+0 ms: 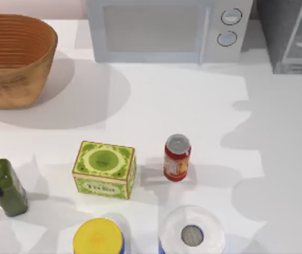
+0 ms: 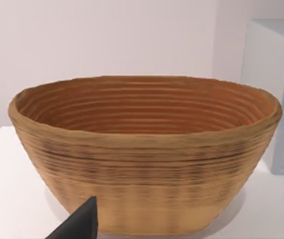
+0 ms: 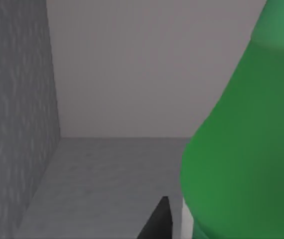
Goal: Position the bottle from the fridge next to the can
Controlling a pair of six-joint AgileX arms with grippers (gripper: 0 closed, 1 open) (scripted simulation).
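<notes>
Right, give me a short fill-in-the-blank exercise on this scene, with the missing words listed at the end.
1. The can on the table is mainly ____ with a silver top.
2. The bottle close in the right wrist view is bright ____.
3. The left wrist view faces a woven ____.
4. In the top view, the box with the green label stands to the ____ of the can.

Missing words: red; green; basket; left

Green bottle (image 3: 246, 149) inside grey fridge (image 3: 17, 124); red can (image 1: 177, 157) upright.

Red can (image 1: 177, 158), bright green bottle (image 3: 246, 149), grey fridge (image 1: 291, 34), tan ribbed basket (image 1: 13, 58)
</notes>
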